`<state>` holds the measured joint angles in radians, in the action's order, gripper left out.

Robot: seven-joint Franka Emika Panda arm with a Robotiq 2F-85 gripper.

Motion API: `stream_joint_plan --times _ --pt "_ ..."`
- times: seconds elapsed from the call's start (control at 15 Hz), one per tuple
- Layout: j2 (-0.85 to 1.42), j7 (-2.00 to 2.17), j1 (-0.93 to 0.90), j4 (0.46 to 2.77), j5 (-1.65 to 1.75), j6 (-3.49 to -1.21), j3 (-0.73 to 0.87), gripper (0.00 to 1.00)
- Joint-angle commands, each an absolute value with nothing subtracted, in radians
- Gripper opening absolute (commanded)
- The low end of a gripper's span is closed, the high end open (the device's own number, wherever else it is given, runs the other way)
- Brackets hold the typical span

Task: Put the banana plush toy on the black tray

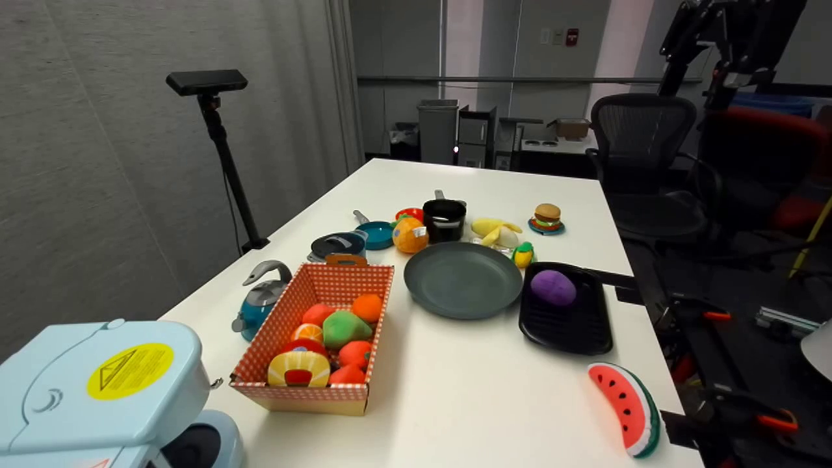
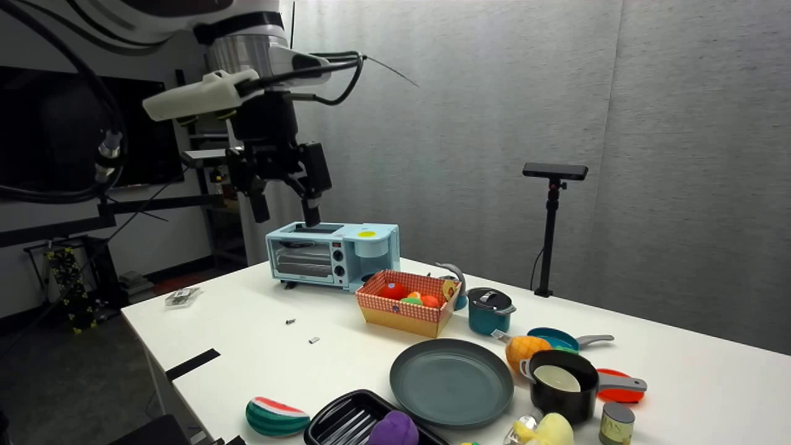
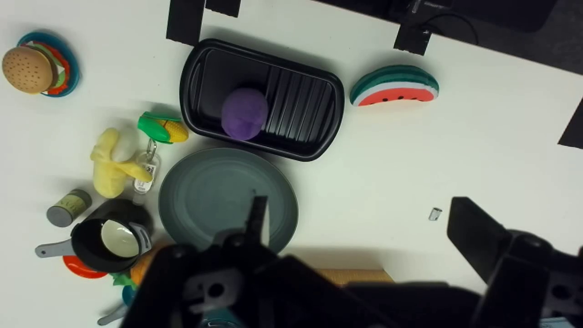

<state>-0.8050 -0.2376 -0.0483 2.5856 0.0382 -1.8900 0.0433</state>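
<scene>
While the fingers (image 2: 311,213) are held wide apart above the worktop (image 2: 266,358), the banana (image 3: 108,180) is seen lying on it, just beside a black pot (image 1: 444,211). Between the banana and the black tray (image 3: 300,111) a toy corn cob (image 3: 162,128) is placed, and the tray's smooth half is partly taken up by a purple toy (image 3: 244,114). The tray is neighboured by a grey plate (image 1: 463,279) along one side and a watermelon slice (image 1: 627,408) at one end. The white worktop is marked with black tape (image 2: 193,364); around it, an office chair (image 1: 642,140) and a grey curtain (image 1: 341,78) are seen.
</scene>
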Motion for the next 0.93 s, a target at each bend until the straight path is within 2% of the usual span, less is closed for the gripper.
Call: stream_joint_plan --times 0.0,0.87 --pt "-0.795 -0.235 -0.052 2.582 0.046 -1.897 0.049 1.00" --pt "-0.586 -0.216 0.030 2.547 0.047 -2.087 0.132 1.00"
